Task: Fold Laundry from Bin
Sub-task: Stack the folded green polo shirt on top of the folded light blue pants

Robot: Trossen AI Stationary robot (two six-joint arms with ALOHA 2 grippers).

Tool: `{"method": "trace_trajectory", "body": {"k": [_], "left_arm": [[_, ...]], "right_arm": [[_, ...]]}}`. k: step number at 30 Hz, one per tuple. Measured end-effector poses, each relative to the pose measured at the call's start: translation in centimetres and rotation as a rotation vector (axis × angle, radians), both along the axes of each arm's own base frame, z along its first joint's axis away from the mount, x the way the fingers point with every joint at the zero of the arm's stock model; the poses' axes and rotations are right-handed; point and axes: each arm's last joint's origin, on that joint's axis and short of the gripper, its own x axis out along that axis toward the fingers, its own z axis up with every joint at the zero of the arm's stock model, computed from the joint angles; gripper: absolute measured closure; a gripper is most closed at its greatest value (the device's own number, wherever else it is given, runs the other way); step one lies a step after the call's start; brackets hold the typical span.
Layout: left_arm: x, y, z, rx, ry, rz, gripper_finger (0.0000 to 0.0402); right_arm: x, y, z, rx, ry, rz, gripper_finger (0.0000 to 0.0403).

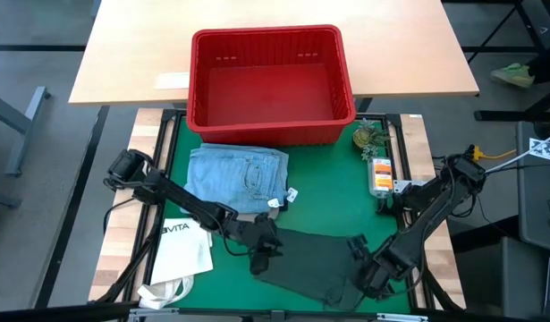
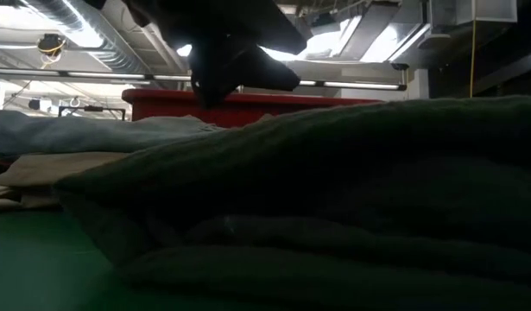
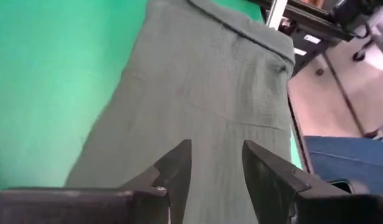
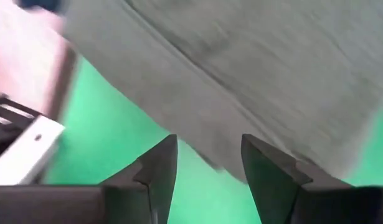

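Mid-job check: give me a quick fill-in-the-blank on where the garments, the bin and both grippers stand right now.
1. The red bin holds ____ garments.
2. The folded light blue jeans lie between the bin and the dark ____ garment.
3. The fingers of the left gripper and of the right gripper stand ____, with nothing between them.
4. The white tote bag lies beside the ____ arm.

Missing words: no; green; open; left
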Motion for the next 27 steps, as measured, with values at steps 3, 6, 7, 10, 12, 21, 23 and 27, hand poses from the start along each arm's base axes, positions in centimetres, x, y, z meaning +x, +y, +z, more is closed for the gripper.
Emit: {"method": "trace_trajectory", "body": {"k": [3, 6, 7, 10, 12, 21, 23, 27], "left_arm": [[0.0, 0.0, 0.0, -0.05, 0.017, 0.033, 0.0247], [0.0, 0.0, 0.0, -0.109, 0.032, 0.075, 0.0221], [0.0, 0.0, -0.1, -0.13, 0.038, 0.088, 0.0212], [-0.2, -0.1, -0.2, -0.234, 0.09, 0.106, 0.0189], [-0.4, -0.2, -0.5, -0.31, 0.166, 0.117, 0.0178], [-1.8, -0.4, -2.1, -0.45, 0.407, 0.337, 0.0175], [-2.0, -0.5, -2.6, -0.44, 0.43, 0.379, 0.0177], [-1.9, -0.4, -3.4, -0.443, 0.443, 0.434, 0.0177]], "right_arm": [[0.5, 0.6, 0.2, 0.084, -0.031, -0.03, 0.0224], [0.8, 1.0, 0.4, 0.152, -0.05, -0.027, 0.0224], [0.9, 1.1, 0.4, 0.162, -0.059, -0.027, 0.0224], [1.0, 1.2, 0.5, 0.172, -0.061, -0.031, 0.0224], [0.9, 1.1, 0.4, 0.178, -0.039, -0.083, 0.0224], [-0.7, 2.8, 0.3, 0.194, -0.013, -0.213, 0.0224], [-1.2, 3.2, 0.3, 0.175, -0.037, -0.233, 0.0224], [-2.0, 3.9, 0.3, 0.148, -0.088, -0.277, 0.0224]]}}
